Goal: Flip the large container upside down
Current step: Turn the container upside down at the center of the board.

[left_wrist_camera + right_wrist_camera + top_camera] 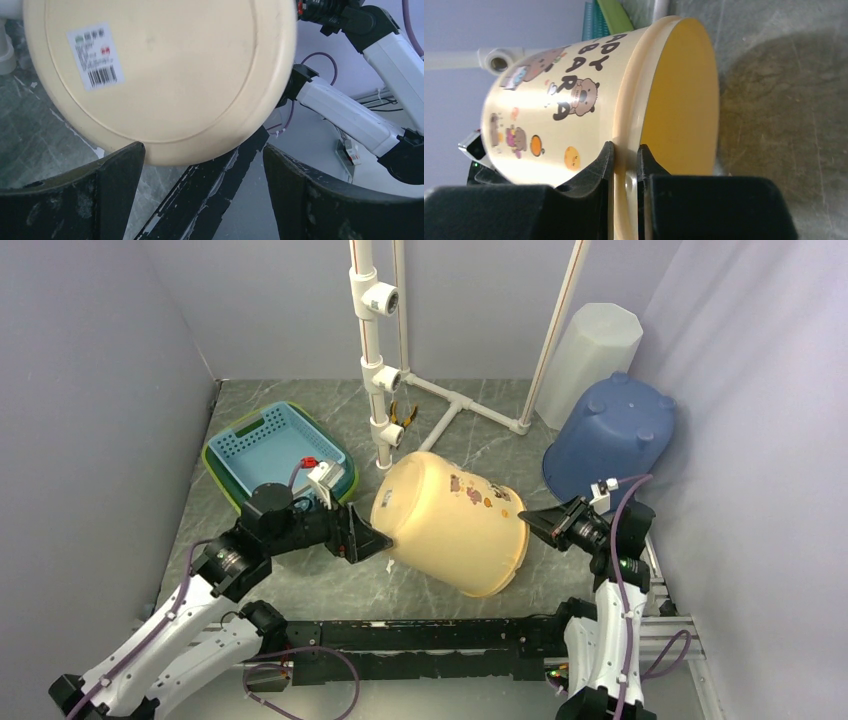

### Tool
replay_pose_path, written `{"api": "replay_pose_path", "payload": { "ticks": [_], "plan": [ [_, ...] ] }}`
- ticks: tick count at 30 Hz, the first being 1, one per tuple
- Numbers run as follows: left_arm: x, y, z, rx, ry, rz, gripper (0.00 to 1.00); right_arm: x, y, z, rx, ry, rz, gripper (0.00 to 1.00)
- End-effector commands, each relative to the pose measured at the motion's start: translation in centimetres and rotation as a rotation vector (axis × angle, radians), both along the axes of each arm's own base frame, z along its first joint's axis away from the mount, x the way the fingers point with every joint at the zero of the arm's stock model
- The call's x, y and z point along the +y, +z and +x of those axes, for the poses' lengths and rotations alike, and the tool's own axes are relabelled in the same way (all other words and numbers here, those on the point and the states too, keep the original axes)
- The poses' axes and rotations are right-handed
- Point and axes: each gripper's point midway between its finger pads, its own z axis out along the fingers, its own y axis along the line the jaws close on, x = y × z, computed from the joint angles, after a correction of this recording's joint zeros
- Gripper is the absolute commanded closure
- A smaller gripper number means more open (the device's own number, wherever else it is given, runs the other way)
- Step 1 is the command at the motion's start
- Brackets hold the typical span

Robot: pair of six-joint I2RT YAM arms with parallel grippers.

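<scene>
Fingers (599,175) of the right gripper (537,522) are clamped on the rim of the large cream container (455,525), tipped on its side mid-table (480,430), while the left gripper (372,538) gapes wide beside its base.

The large container (455,523) is cream-yellow with cartoon bears and dark lettering. At two o'clock stands a blue tub (612,437); at ten, a light-blue basket (272,445), seemingly inside a green one.
</scene>
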Motion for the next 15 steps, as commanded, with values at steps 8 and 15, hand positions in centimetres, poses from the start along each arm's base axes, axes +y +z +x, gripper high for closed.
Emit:
{"api": "replay_pose_path", "payload": {
  "ticks": [8,15],
  "plan": [
    [-1.9,0.9,0.7,-0.041,-0.068,-0.068,0.08,-2.2,-8.7,-2.8,0.287,-0.121,-0.181,0.98],
    [-2.1,0.3,0.4,-0.017,-0.078,-0.081,0.08,-4.2,-11.8,-4.1,0.403,-0.269,-0.280,0.95]
  ]
}}
